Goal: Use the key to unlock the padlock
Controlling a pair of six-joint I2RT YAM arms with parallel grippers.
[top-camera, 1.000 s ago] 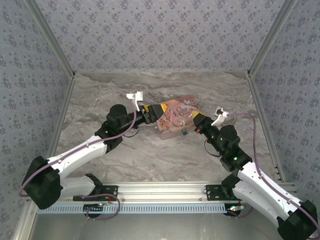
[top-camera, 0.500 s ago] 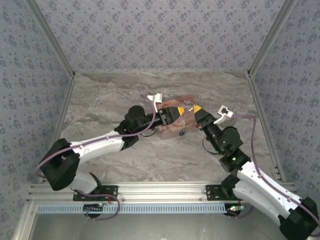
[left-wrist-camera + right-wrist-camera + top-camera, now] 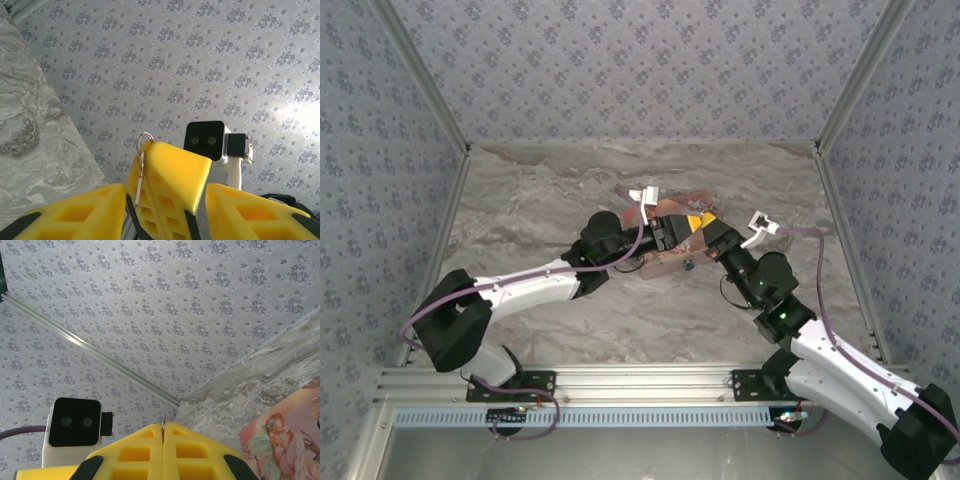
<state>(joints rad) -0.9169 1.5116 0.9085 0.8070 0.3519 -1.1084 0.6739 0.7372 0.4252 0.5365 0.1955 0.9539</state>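
Note:
My right gripper [image 3: 163, 427] is shut on the key [image 3: 141, 167], a thin silvery sliver on a small ring that pokes out past its yellow fingertips. The ring's edge [image 3: 163, 431] shows in the seam between the pads. My left gripper [image 3: 165, 194] is open, one yellow finger [image 3: 70, 212] on each side of the right gripper's closed fingers, with gaps on both sides. From above, both grippers meet over the pink tin [image 3: 660, 262]. The tiny blue padlock [image 3: 688, 266] hangs on the tin's near side, below the grippers.
The marble table [image 3: 540, 200] is walled in by patterned panels at the back and sides. The pink tin [image 3: 287, 440] lies under the grippers. A metal rail [image 3: 640, 385] runs along the near edge by the arm bases.
My left arm has swung right until its gripper meets the right gripper, and its jaws have narrowed around the right fingers. The right gripper shifted slightly up, still shut on the key.

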